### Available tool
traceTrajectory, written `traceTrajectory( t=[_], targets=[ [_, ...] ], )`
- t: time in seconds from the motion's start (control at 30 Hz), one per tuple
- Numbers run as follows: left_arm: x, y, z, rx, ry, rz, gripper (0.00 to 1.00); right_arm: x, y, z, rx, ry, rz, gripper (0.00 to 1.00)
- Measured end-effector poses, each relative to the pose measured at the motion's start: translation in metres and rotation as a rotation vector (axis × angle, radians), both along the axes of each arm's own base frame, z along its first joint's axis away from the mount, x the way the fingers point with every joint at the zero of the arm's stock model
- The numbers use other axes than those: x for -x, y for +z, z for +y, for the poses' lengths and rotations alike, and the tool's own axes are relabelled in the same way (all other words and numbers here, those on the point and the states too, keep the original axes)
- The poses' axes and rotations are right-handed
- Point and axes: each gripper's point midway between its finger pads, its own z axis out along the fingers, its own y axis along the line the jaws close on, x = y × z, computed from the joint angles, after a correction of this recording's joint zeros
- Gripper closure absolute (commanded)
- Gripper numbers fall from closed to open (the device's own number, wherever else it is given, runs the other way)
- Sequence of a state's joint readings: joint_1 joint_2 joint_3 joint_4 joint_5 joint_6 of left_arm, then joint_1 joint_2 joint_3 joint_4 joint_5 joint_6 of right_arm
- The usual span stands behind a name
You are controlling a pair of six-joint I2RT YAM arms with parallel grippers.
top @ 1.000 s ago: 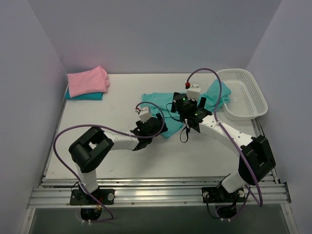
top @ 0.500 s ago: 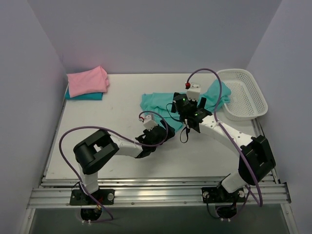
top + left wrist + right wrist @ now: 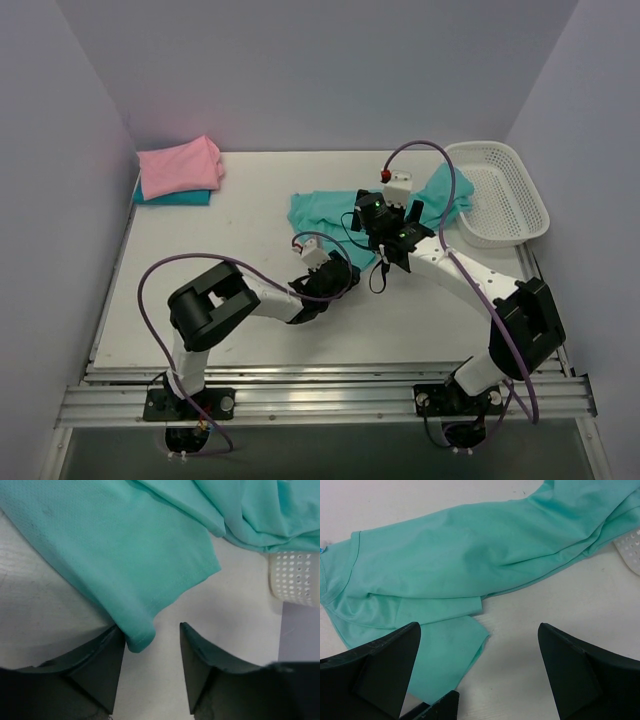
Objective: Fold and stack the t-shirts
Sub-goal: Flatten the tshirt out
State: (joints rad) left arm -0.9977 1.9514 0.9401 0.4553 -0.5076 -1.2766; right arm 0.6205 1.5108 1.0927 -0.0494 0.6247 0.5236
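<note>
Straddling teal-green t-shirt (image 3: 115, 555), apparently: left claw (image 3: 151, 628).

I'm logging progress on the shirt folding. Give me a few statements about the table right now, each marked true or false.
1. The pink t-shirt lies folded on top of the darker teal-blue t-shirt. True.
2. The teal-green t-shirt is folded on that stack. False: it lies unfolded mid-table, with one end reaching the white mesh basket.
3. The right tool is clamped on the teal-green t-shirt. False: its jaws stand wide open above the cloth.
4. A corner of the teal-green t-shirt lies between the jaws of the left tool. True.
</note>
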Motion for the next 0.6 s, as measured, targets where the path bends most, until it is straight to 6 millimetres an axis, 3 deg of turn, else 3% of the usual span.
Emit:
traceTrajectory(
  t=[0.13,0.2,0.23,0.43,0.5,0.6],
  targets=[
    [-0.002,-0.009,0.0,-0.007,0.005,0.012,0.77,0.0,-0.001,0.0,0.001,0.0,0.001,0.0],
    [-0.002,-0.014,0.002,-0.018,0.001,0.021,0.85,0.001,-0.001,0.0,0.002,0.0,0.003,0.0],
    [-0.003,-0.015,0.002,-0.018,0.002,0.023,0.96,0.001,-0.002,-0.001,0.003,0.0,0.004,0.0],
    [-0.01,-0.014,0.009,-0.043,-0.003,0.011,0.98,-0.001,-0.008,-0.01,0.001,-0.031,-0.004,0.0],
    [-0.009,-0.011,0.022,-0.075,0.01,-0.001,0.98,-0.001,-0.017,-0.018,-0.005,-0.046,0.001,0.0],
    [-0.008,0.004,0.059,-0.121,0.07,-0.035,0.98,0.001,-0.034,-0.036,-0.019,-0.073,0.037,0.0]
  ],
)
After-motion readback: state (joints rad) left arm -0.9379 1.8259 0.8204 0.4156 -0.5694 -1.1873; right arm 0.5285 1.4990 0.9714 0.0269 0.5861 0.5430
